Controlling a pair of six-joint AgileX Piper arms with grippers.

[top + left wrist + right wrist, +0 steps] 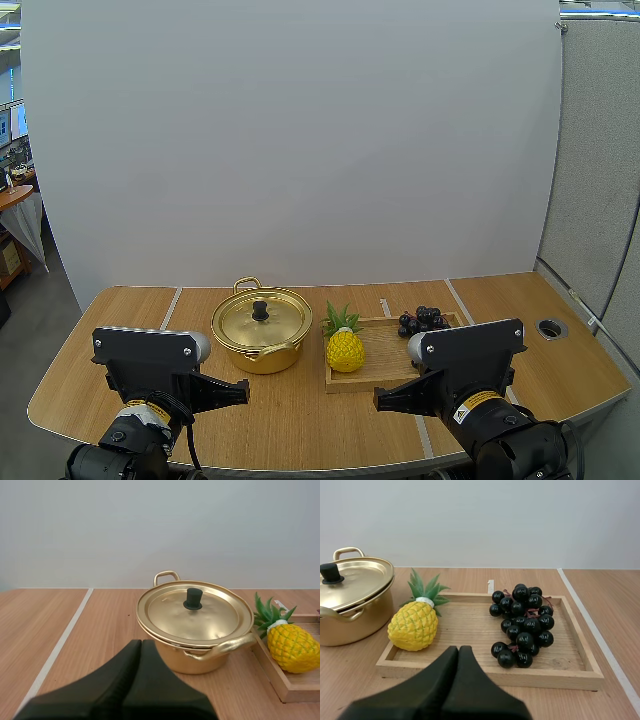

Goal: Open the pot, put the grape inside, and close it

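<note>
Found the gold pot upright on the wooden counter, closed, with its lid seated flat and the black knob on top. Saw the wooden tray just beside the pot on its right. Noted a toy pineapple sitting in the tray end nearest the pot, and the bunch of dark grapes resting in the end farthest from the pot, untouched. Saw the left claw clenched on nothing, fingers pressed into one dark wedge, hovering short of the pot's near side. Saw the right claw likewise clenched and empty, well right of the pot, short of the tray's near rim.
</note>
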